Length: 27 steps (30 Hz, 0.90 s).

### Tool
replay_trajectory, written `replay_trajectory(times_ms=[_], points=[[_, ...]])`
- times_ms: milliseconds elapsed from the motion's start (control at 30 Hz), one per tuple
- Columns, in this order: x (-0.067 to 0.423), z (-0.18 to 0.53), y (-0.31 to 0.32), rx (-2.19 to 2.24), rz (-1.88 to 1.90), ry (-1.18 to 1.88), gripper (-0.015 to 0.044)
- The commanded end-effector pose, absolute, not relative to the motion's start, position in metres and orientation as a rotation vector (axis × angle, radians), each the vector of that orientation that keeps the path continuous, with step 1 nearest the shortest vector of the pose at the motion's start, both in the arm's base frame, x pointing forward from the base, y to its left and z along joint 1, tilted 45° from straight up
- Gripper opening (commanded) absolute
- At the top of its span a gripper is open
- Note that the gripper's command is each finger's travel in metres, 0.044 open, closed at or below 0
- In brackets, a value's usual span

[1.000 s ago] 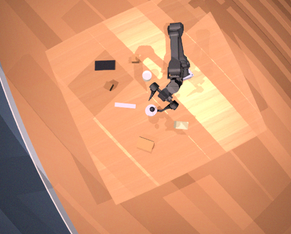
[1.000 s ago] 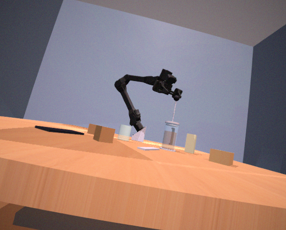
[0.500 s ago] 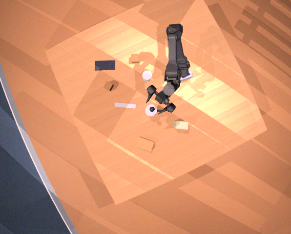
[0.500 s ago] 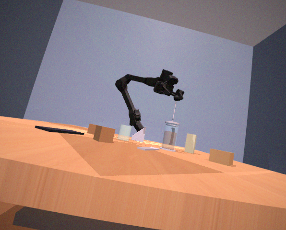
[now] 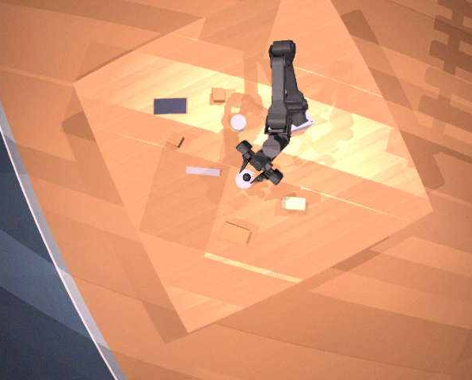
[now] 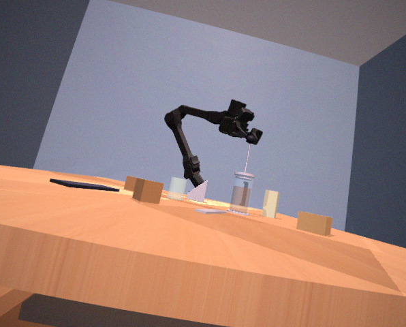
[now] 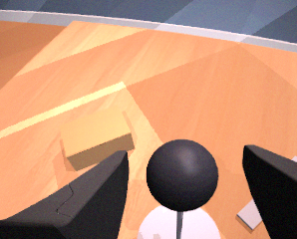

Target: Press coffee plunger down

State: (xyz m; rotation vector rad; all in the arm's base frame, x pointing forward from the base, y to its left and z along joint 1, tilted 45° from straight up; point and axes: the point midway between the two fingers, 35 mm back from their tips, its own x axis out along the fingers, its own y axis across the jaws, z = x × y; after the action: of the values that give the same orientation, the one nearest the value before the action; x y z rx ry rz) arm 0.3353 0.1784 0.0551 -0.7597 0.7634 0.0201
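Your gripper [image 7: 182,179] is half closed around the plunger knob [image 7: 182,174] with a gap on each side, so it holds nothing yet; the knob sits dead centre between the fingers, its thin rod [image 6: 247,159] running straight down into the French press [image 6: 242,193]. The press stands near the middle of the wooden table [image 6: 161,260], a cream block [image 6: 270,203] at its 3 o'clock in the exterior view, blue-grey walls behind.
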Motion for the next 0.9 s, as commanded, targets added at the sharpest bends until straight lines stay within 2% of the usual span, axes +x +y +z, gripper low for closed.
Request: replay_trajectory(times_ms=[0, 167, 867], points=[[0.335, 0.053, 0.179, -0.765, 0.026, 0.769, 0.0151], [0.335, 0.053, 0.179, -0.765, 0.026, 0.769, 0.0121], [0.335, 0.034, 0.166, -0.764, 0.027, 0.771, 0.0121]])
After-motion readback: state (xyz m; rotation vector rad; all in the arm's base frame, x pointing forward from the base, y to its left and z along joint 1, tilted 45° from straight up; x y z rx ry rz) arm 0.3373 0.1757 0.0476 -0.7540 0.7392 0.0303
